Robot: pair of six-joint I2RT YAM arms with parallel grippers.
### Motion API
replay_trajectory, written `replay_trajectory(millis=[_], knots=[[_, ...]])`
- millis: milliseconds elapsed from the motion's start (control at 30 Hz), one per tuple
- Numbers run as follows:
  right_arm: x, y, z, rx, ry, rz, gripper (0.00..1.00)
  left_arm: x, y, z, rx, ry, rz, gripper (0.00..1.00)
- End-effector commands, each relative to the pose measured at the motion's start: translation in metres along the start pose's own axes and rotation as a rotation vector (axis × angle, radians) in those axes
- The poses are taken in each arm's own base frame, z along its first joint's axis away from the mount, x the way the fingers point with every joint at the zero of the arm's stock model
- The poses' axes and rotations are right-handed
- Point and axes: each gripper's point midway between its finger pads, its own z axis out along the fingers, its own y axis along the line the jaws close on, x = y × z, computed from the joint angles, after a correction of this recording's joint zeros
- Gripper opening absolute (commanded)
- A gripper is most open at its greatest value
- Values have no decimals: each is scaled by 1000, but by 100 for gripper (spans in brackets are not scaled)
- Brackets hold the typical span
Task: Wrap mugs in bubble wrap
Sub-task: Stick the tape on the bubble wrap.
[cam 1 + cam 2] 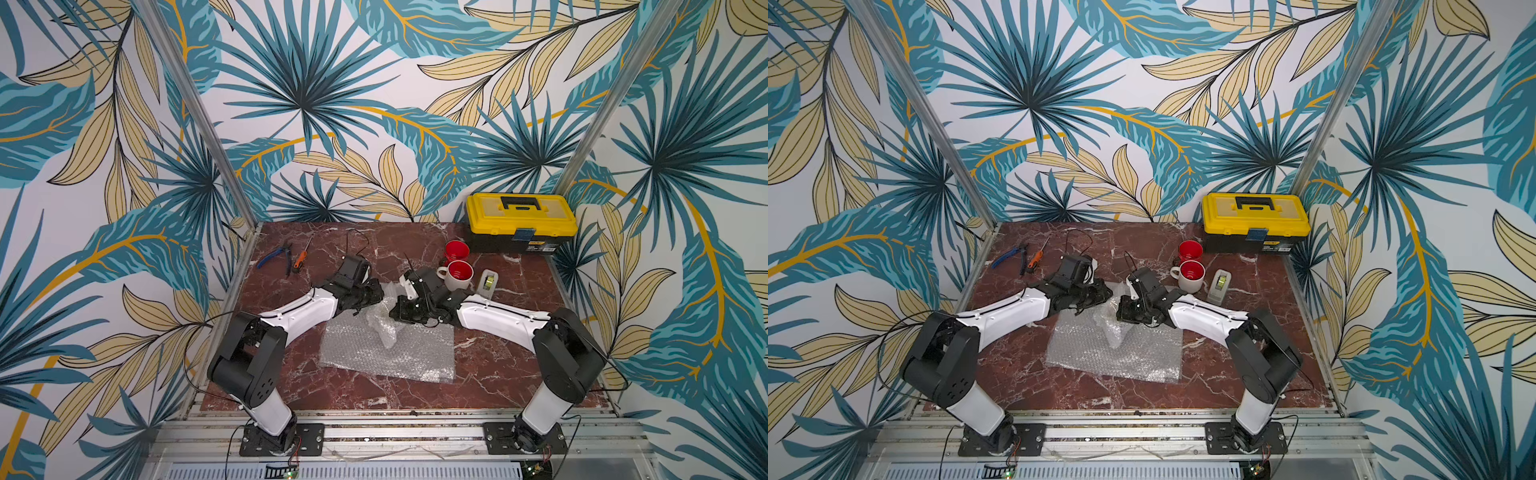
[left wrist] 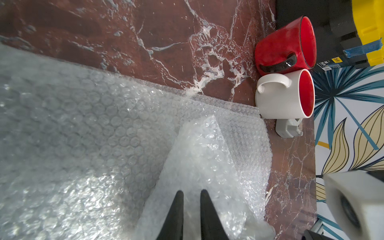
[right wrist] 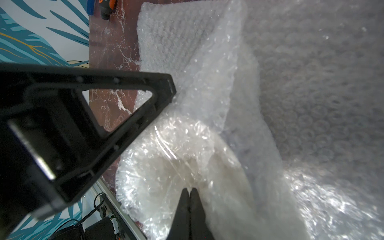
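I see the bubble wrap point(image 1: 374, 353) lying flat on the red stone table point(image 1: 498, 365), in the middle, near my two arms. One part of it is pulled up into a crinkly peak between the grippers. My left gripper point(image 2: 192, 192) has its jaws almost closed, with only a thin gap, and a fold of the wrap goes into that gap, so it is pinching the wrap. My right gripper point(image 3: 188, 189) has its jaws pressed tight together over a round, shiny lump of wrap. I cannot tell if it holds any. The red mug point(image 1: 456, 251) and the white mug point(image 1: 457, 276) stand touching each other, farther back, just off the sheet. A grey tape holder point(image 1: 488, 282) sits beside the white mug.
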Motion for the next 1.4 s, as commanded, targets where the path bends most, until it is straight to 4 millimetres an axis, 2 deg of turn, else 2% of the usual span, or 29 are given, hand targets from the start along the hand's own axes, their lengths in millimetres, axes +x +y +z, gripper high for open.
replay_trajectory(millis=[0,67,133,267,400,600,1067,1200,1367], knots=[[-11,20,-35,-36,-62,-65,13,1,-7,-8,13,12,8,18],[-7,8,-51,40,-70,-70,13,-1,-10,-9,20,9,11,18],[3,-3,-59,95,-49,-66,10,-1,-9,-9,19,10,9,18],[37,-18,-60,130,105,-68,0,0,-9,-8,18,13,11,18],[51,-30,-62,173,167,-88,0,0,-9,-7,19,14,13,18],[47,-29,-54,191,193,-95,0,0,-9,-6,18,16,8,18],[24,-22,-14,176,184,-83,0,7,-6,-4,9,30,5,18],[22,-26,0,193,200,-69,0,13,-4,0,3,44,5,18],[20,-26,3,190,195,-58,0,19,-3,4,2,55,0,17]])
